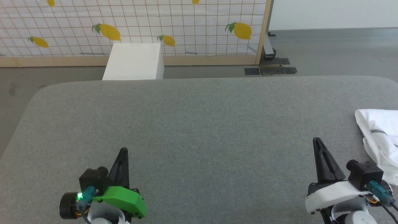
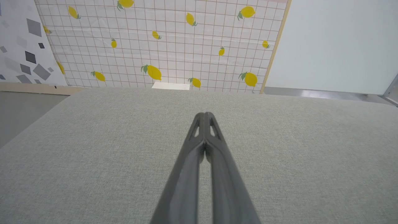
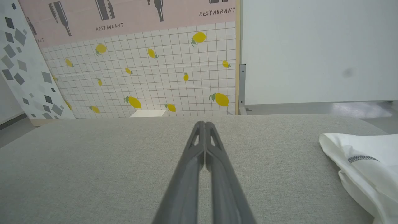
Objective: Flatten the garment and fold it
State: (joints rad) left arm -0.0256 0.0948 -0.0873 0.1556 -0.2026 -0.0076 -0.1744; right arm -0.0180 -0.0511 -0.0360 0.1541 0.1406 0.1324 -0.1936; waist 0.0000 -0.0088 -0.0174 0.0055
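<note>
The garment (image 1: 381,140), a white cloth with a short dark zigzag seam, lies bunched at the right edge of the grey table (image 1: 199,124); part of it runs out of the head view. In the right wrist view the garment (image 3: 363,165) sits to the right of the fingers. My right gripper (image 1: 317,141) is shut and empty, a little to the left of the cloth and apart from it; its tips (image 3: 204,124) meet. My left gripper (image 1: 123,151) hovers at the lower left, shut with nothing in it, tips (image 2: 204,115) together.
A rigid white box (image 1: 134,61) stands on the floor behind the table's far edge, in front of a lemon-print tiled panel (image 1: 130,25). Grey floor (image 1: 335,49) lies beyond the table at the back right.
</note>
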